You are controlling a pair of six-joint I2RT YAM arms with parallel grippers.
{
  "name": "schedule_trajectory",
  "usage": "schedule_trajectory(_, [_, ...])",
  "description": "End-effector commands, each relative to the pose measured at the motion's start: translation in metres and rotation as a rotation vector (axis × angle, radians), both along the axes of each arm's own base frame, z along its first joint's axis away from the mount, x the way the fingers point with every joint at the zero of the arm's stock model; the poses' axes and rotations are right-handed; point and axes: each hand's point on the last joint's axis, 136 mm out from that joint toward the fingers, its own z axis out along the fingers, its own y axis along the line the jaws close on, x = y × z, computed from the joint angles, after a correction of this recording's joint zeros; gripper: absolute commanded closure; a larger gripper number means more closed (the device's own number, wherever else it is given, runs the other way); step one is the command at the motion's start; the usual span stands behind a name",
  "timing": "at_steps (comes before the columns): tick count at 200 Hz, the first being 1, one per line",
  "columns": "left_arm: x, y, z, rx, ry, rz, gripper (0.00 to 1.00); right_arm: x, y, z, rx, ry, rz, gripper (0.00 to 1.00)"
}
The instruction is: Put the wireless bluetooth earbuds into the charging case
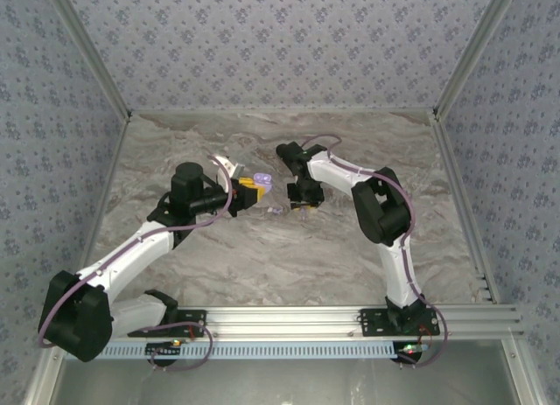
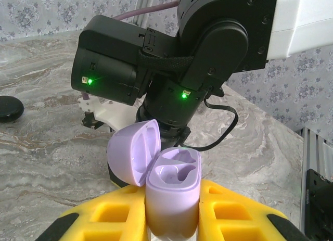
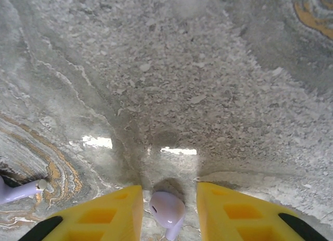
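Note:
My left gripper (image 2: pixel 173 220) is shut on the charging case (image 2: pixel 173 194), a pale lavender case held upright between the yellow fingers (image 2: pixel 237 210). Its lid (image 2: pixel 132 152) is swung open to the left and both wells are empty. From above, the case (image 1: pixel 262 179) sits at the left gripper's (image 1: pixel 252 188) tip. My right gripper (image 3: pixel 169 195) points down at the table, open, with one lavender earbud (image 3: pixel 167 208) lying between its fingers with a gap on each side. The other earbud (image 3: pixel 18 191) lies on the table at the left. From above, the right gripper (image 1: pixel 304 205) hangs just right of the case.
The right arm's black wrist (image 2: pixel 182 59) stands close behind the case. A black round object (image 2: pixel 8 108) lies on the marble table (image 2: pixel 47 157) to the left. Patterned walls (image 1: pixel 280 46) enclose the table on three sides.

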Motion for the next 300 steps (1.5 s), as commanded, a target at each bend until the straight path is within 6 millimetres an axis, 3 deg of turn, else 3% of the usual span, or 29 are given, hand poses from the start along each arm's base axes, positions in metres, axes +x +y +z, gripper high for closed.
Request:
schedule_trajectory(1, [-0.005,0.001,0.01,-0.012,-0.028,-0.004,0.78,-0.003,0.001,0.011,0.008,-0.015,-0.053,0.65])
schedule_trajectory(174, [-0.006,0.001,0.011,-0.018,-0.03,-0.006,0.78,-0.011,0.001,-0.006,-0.019,0.025,-0.048,0.69])
schedule_trajectory(225, [-0.007,0.002,0.012,-0.016,-0.033,-0.005,0.78,-0.011,-0.005,-0.013,-0.058,0.024,-0.037,0.76])
schedule_trajectory(300, [-0.004,0.002,0.0,0.006,0.001,0.008,0.78,0.007,-0.009,0.012,-0.057,-0.091,0.09,0.79])
